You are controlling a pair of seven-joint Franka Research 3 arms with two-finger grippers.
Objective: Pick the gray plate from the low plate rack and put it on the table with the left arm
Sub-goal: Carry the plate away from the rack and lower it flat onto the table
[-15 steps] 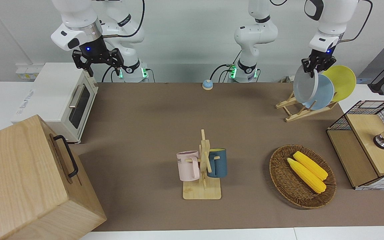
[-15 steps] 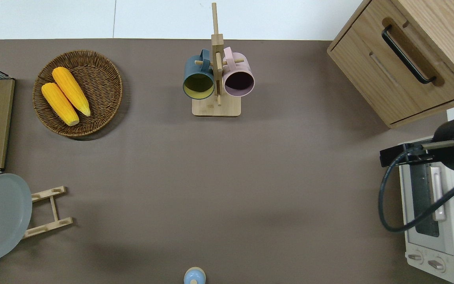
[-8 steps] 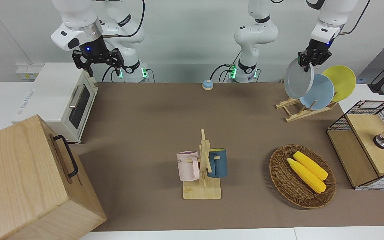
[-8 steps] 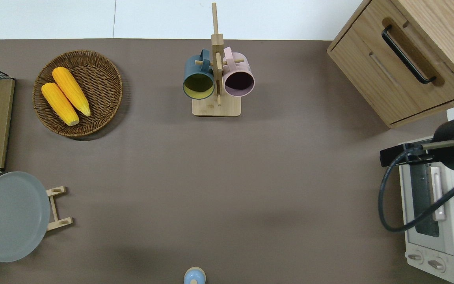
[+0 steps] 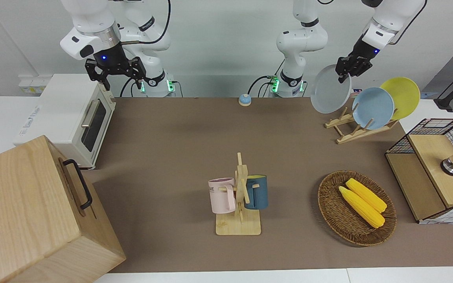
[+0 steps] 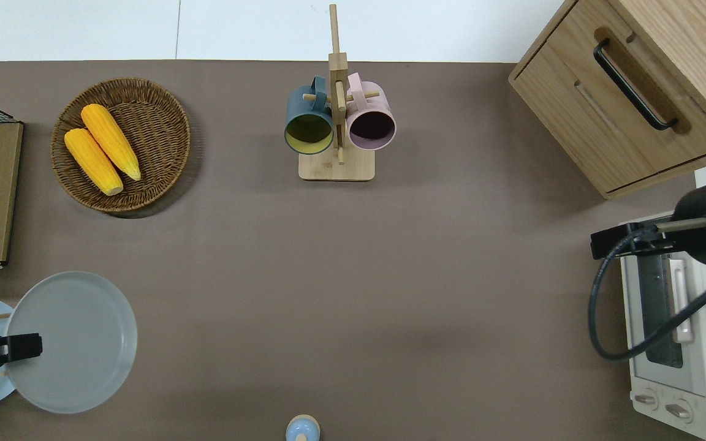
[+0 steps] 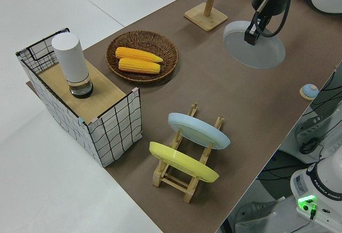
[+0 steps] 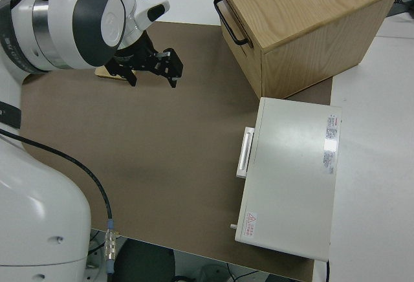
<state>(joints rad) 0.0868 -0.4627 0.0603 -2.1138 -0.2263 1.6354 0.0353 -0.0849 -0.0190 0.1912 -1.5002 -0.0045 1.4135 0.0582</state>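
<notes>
My left gripper (image 5: 345, 73) is shut on the rim of the gray plate (image 5: 327, 96) and holds it tilted in the air. In the overhead view the gripper (image 6: 32, 345) and plate (image 6: 77, 331) are over the brown table (image 6: 328, 275), just beside the low wooden plate rack (image 5: 348, 126) toward the right arm's end. The left side view shows the plate (image 7: 257, 55) hanging from the gripper (image 7: 250, 34), clear of the rack (image 7: 187, 177). The right arm is parked, its gripper (image 5: 115, 74) open and empty.
A sky-blue plate (image 5: 372, 108) and a yellow plate (image 5: 402, 96) stand in the rack. A wicker basket (image 5: 330, 208) holds two corn cobs. A mug stand (image 5: 239, 204), a wire-and-wood box (image 5: 431, 173), a toaster oven (image 5: 73, 118), a wooden cabinet (image 5: 26, 212) and a small bell (image 5: 244, 100) are also on the table.
The left gripper has lifted the gray plate up out of the rack and carried it toward the right arm's end of the table. The right arm has not moved.
</notes>
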